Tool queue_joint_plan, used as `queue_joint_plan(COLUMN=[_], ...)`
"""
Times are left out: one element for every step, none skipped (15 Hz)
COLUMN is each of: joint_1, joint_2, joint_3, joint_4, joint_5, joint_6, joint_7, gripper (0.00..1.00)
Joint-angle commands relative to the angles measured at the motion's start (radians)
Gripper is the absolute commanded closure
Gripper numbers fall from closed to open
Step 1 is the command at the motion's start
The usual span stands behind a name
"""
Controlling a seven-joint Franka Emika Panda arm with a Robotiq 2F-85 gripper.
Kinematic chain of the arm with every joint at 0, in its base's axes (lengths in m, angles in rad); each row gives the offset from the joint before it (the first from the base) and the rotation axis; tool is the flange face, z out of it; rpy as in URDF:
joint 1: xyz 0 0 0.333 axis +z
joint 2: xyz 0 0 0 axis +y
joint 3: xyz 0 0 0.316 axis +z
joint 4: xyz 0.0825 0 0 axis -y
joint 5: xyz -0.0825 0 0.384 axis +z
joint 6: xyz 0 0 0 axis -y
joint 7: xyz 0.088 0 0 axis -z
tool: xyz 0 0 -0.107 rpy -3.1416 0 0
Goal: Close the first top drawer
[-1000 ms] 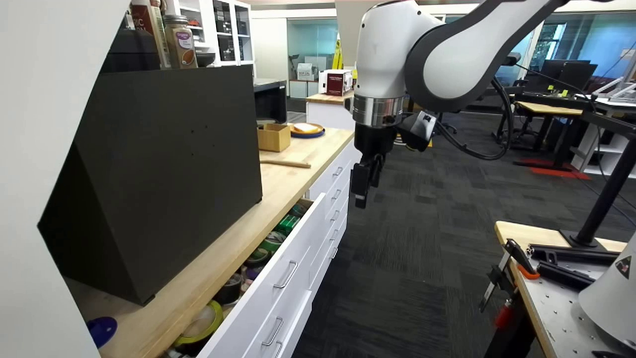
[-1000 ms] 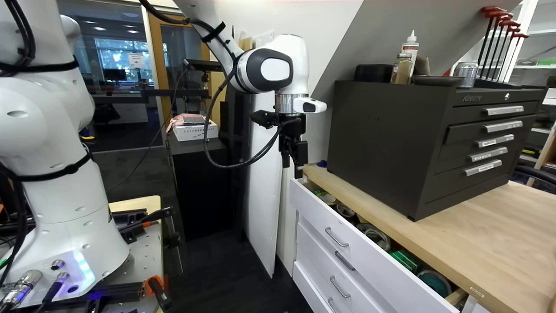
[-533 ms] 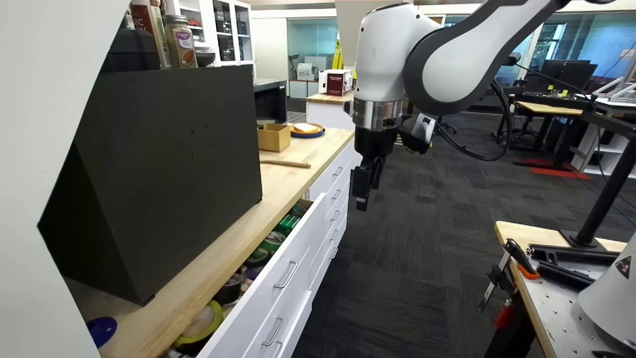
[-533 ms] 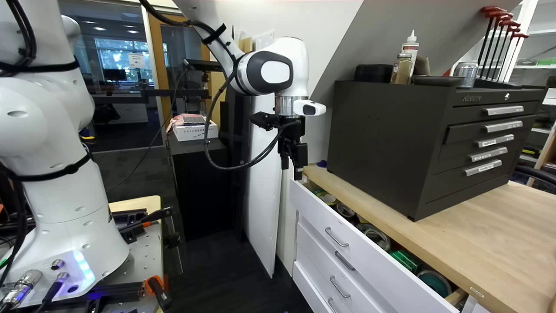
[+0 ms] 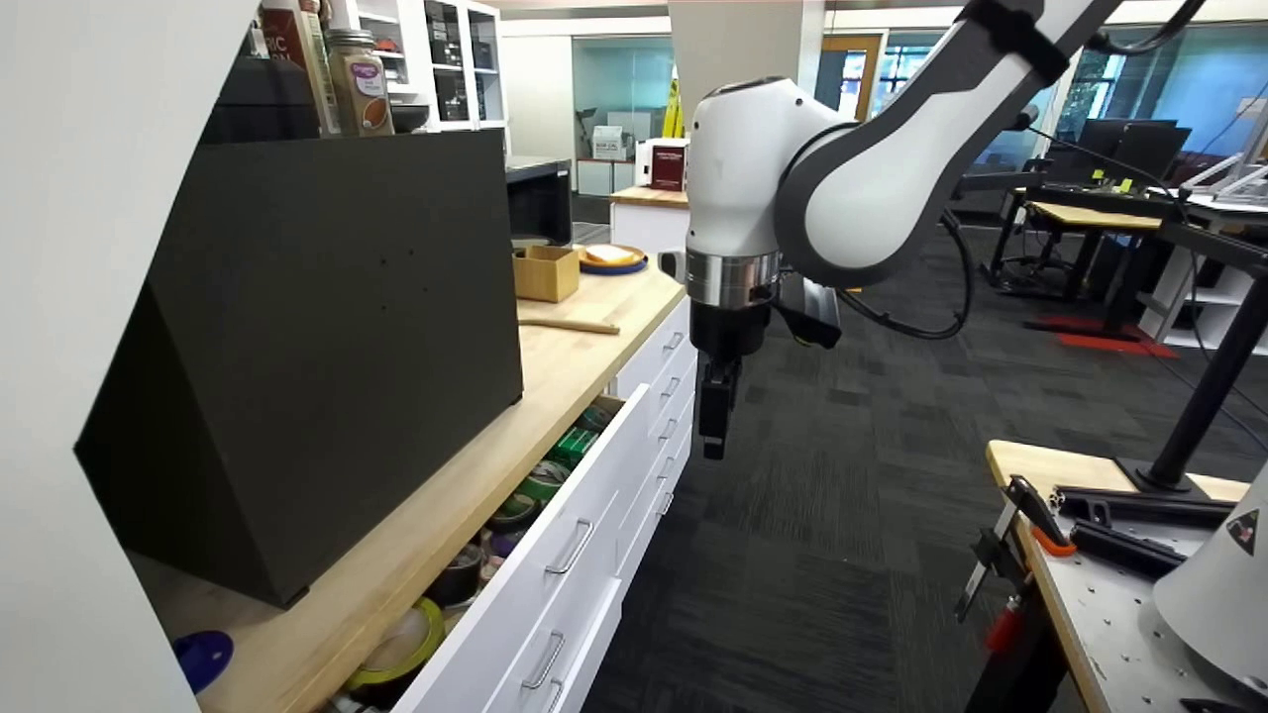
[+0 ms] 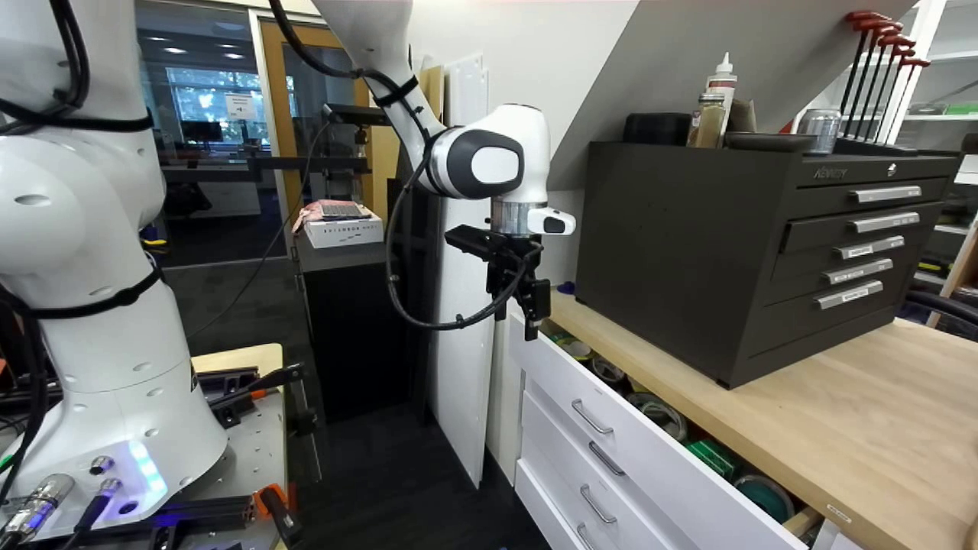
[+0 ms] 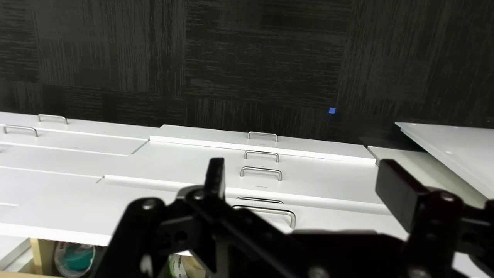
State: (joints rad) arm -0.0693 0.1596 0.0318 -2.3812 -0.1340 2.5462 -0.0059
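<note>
One long white drawer cabinet [image 6: 550,431] runs under a single pale wooden countertop [image 6: 856,412], faced by one jointed white-and-grey robot arm [image 6: 489,160]. On the wood stands one dark metal tool chest [image 6: 672,244]. Below it, in an exterior view, one long, shallow, plain white drawer [image 5: 525,584] stands pulled out at the top of its bank, so the closing looks not yet begun. One black two-fingered claw [image 7: 304,181] hangs from the arm, fingers wide apart, holding nothing. The move turns on this: the drawer lies to the cabinet side of the claw, a gap showing between them in that same view, and its long axis follows the countertop's edge, so a push would have to run straight across that length, with this lone arm to give it. Inside the drawer at least four round, roll-like items [image 6: 764,496] and one green box [image 6: 710,457] show; the rest is too jumbled to count. Five slim metal bar handles [image 7: 261,168] show in its bank in the wrist view. One tiny blue square [image 7: 332,110] lies on dark carpet [image 7: 266,46].
</note>
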Motion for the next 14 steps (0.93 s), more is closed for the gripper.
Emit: queue_joint_plan(joint_1=[0.020,0.022,0.025,0.025,0.027,0.025,0.021,0.016,0.017,0.011,0.007,0.003,-0.001,-0.007], joint_2=[0.105,0.132,0.155,0.172,0.191,0.204,0.222,0.237,0.256,0.271,0.275,0.285,0.289,0.293], joint_3=[-0.015,-0.013,-0.012,-0.007,-0.004,0.005,0.016,0.028,0.034,0.047,0.055,0.063,0.071,0.076], joint_4=[0.064,0.078,0.090,0.100,0.111,0.122,0.135,0.147,0.162,0.176,0.180,0.189,0.194,0.191], joint_5=[-0.010,-0.018,-0.025,-0.028,-0.038,-0.041,-0.042,-0.041,-0.046,-0.041,-0.042,-0.042,-0.044,-0.047], joint_6=[0.086,0.116,0.141,0.159,0.177,0.185,0.190,0.190,0.193,0.193,0.193,0.192,0.191,0.198], joint_7=[-0.083,-0.107,-0.132,-0.163,-0.196,-0.236,-0.280,-0.321,-0.349,-0.386,-0.418,-0.445,-0.475,-0.506], gripper=[0.00,0.00,0.00,0.00,0.00,0.00,0.00,0.00,0.00,0.00,0.00,0.00,0.00,0.00])
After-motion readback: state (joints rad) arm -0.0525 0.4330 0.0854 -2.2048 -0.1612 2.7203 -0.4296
